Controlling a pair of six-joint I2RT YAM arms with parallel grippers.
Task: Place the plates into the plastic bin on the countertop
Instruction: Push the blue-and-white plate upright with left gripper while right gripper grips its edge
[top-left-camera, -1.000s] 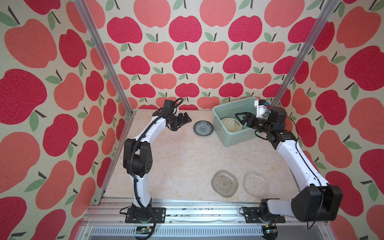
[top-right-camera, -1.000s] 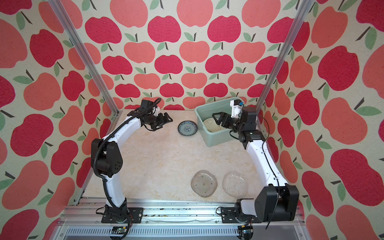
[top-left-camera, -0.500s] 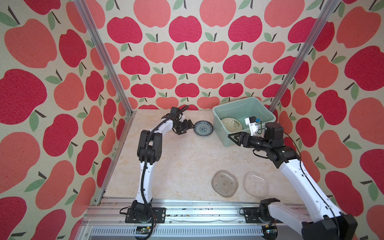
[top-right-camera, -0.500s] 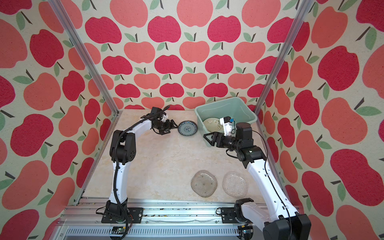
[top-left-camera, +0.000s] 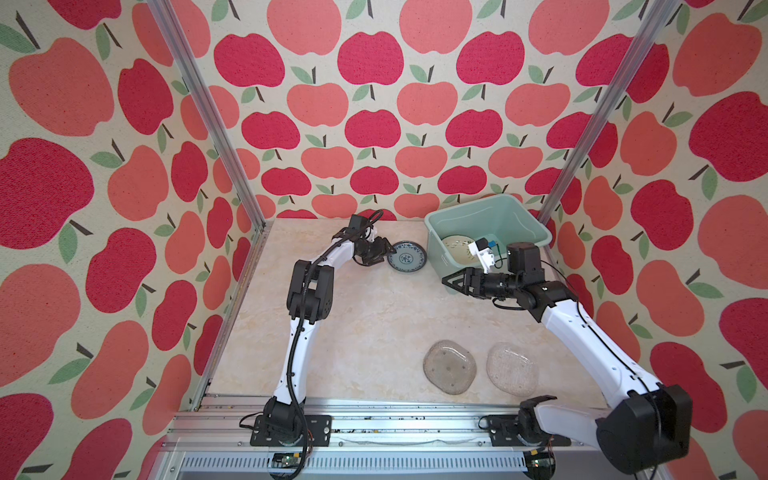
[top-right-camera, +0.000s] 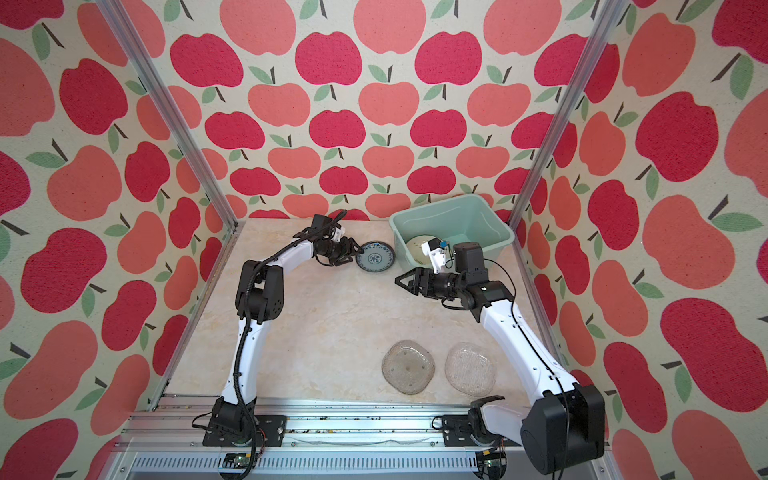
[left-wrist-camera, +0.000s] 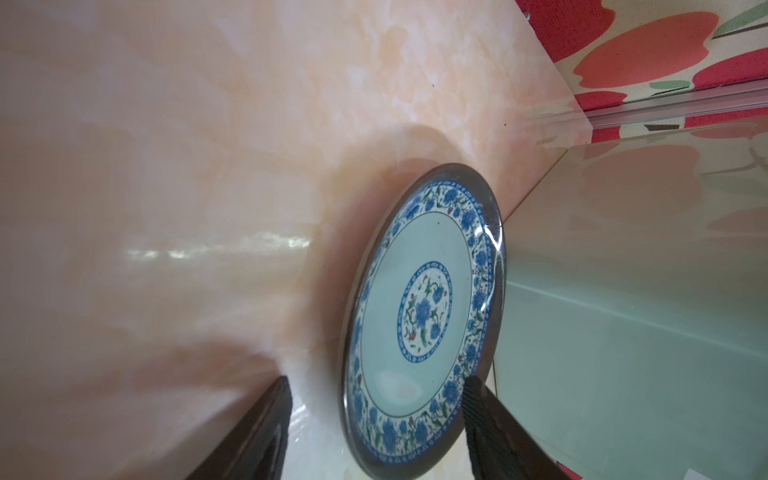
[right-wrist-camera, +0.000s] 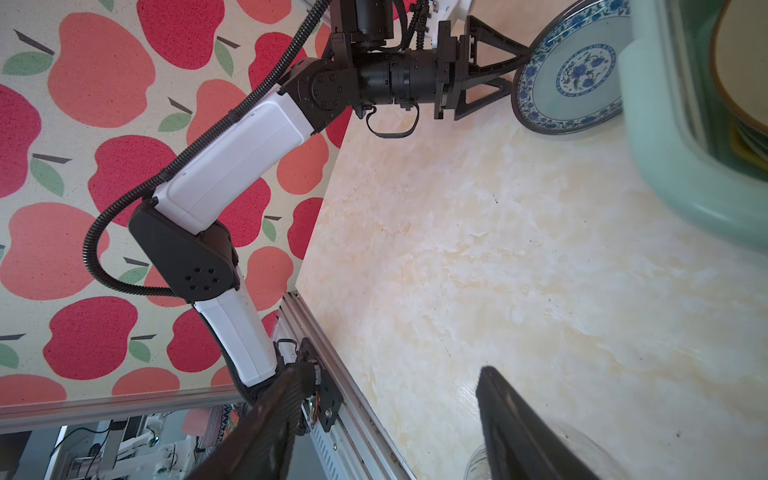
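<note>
My left gripper (top-left-camera: 385, 254), jaws spread, straddles the rim of the round blue-patterned plate (top-left-camera: 407, 257), centre frame on the beige marble-look countertop (top-left-camera: 374, 324), just left of the mint-green plastic bin (top-left-camera: 507, 220). My right gripper (top-left-camera: 449, 283) hangs spread, empty.

countertop (top-left-camera: 374, 324) centre open | plastic bin (top-left-camera: 490, 218) blocks back-right | glass plates (top-left-camera: 449, 366) front, apparently flat

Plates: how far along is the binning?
Done: a stack topped by a cream plate sits in the mint-green bin. In hand: left gripper, open, straddles the rim of the blue patterned plate on the countertop. Left: that plate and two clear glass plates; right gripper is open, empty.
</note>
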